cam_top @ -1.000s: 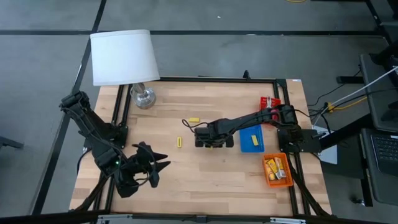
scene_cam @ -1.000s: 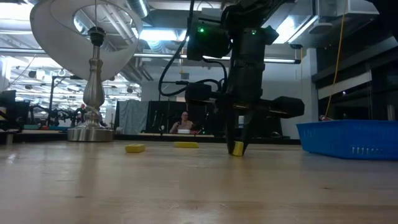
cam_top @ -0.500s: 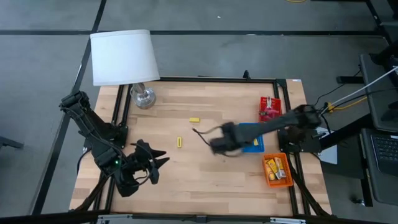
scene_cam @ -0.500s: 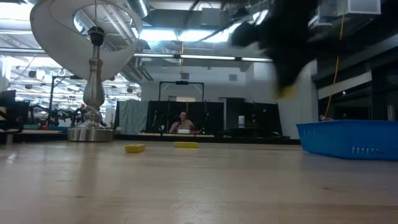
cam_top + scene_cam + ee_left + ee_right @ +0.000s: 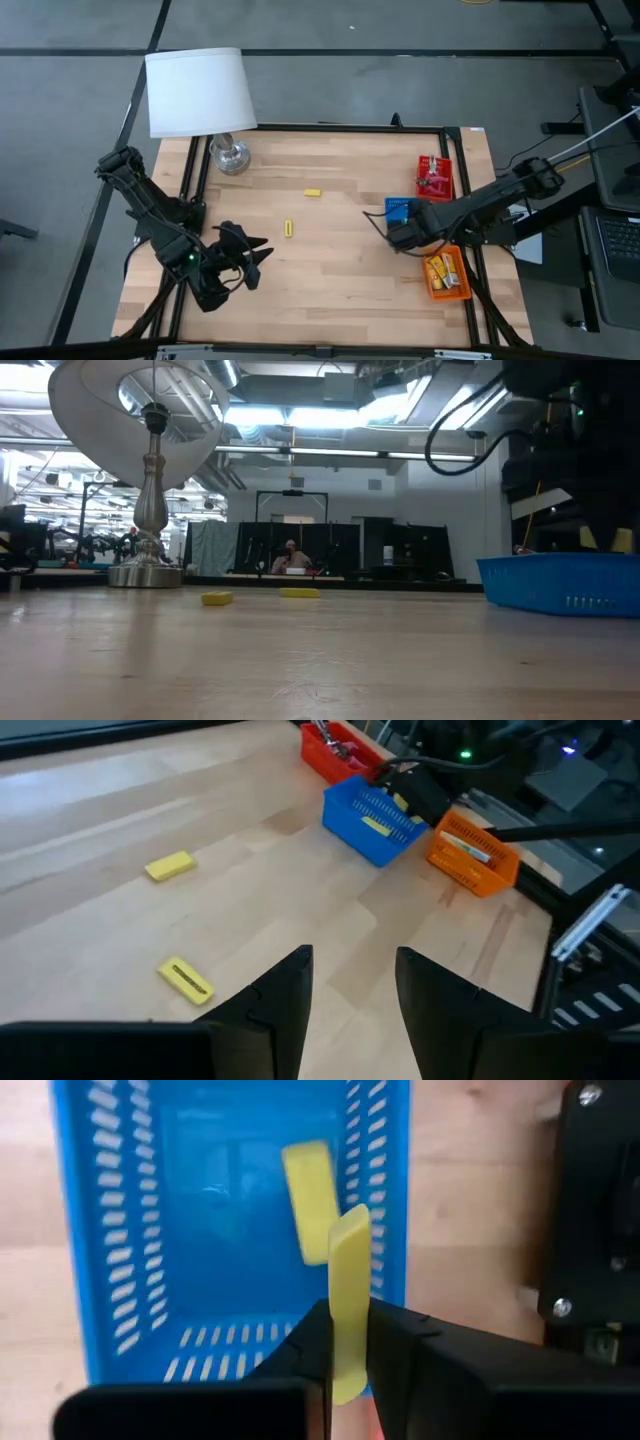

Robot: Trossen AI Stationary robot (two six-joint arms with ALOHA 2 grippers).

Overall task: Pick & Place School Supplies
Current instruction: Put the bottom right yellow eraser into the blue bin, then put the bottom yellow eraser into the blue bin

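From above we see the right gripper (image 5: 400, 232) over the blue slotted plastic tray (image 5: 398, 208), between the red tray (image 5: 434, 176) and orange tray (image 5: 445, 274); two small yellow oblong pieces (image 5: 313, 192) lie well apart on the wooden table (image 5: 330, 270). The left gripper (image 5: 256, 262) waits near the table's front left, fingers apart. In the right wrist view, the gripper is clamped on a plain yellow oblong piece (image 5: 348, 1305), long axis pointing away, above another yellow piece (image 5: 307, 1200) in the tray.
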